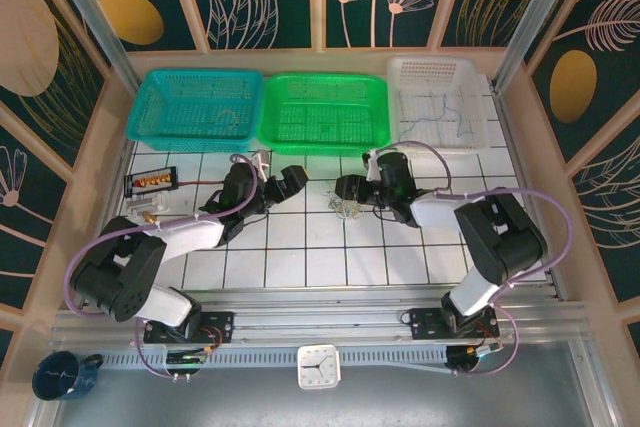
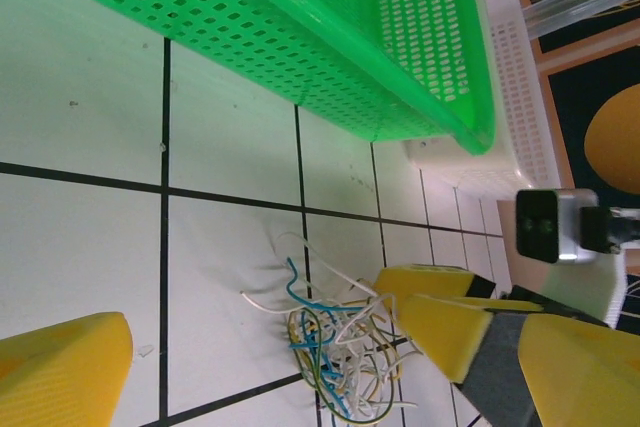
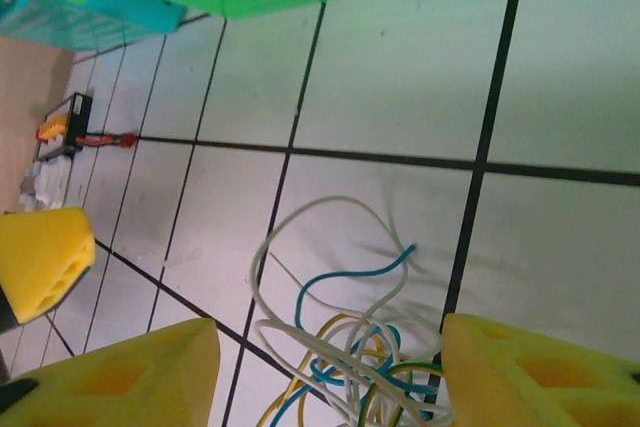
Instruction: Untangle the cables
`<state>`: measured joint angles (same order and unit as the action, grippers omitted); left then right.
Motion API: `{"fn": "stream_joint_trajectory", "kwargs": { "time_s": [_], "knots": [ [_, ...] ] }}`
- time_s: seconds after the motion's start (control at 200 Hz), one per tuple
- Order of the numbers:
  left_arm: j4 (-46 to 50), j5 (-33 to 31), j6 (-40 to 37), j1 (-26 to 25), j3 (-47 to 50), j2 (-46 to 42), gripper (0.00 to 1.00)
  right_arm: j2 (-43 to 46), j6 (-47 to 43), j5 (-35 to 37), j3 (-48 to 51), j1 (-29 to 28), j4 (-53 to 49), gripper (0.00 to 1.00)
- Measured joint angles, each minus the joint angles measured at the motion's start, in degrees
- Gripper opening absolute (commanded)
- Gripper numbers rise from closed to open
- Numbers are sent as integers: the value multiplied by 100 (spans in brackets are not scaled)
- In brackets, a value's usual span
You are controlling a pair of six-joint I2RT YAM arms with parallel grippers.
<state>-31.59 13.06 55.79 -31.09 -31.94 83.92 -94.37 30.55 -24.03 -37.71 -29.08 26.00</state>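
Messy clump of thin blue, yellow and white cables lying between tips of closing right gripper; left gripper wide open nearby.

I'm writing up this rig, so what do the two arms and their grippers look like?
The left arm and right arm have black and white segments, each with a looping purple cable. Their fingers are yellow wedges, some faces showing holes.
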Motion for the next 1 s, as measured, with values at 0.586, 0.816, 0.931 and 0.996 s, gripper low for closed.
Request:
{"fn": "stream_joint_trajectory", "kwargs": {
  "time_s": [0.586, 0.816, 0.931, 0.996],
  "knots": [
    [-15, 17, 0, 0, 0, 31, 99, -334, 754, -778, 59, -155, 1252, 4],
    [-37, 46, -4, 0, 0, 31, 99, 282, 662, -769, 74, -136, 1034, 1],
    [-37, 72, -24, 0, 0, 31, 99, 605, 560, -756, 74, -133, 942, 0],
    [-37, 107, -44, 0, 0, 31, 99, 767, 514, -756, 74, -133, 883, 0]
  ]
}}
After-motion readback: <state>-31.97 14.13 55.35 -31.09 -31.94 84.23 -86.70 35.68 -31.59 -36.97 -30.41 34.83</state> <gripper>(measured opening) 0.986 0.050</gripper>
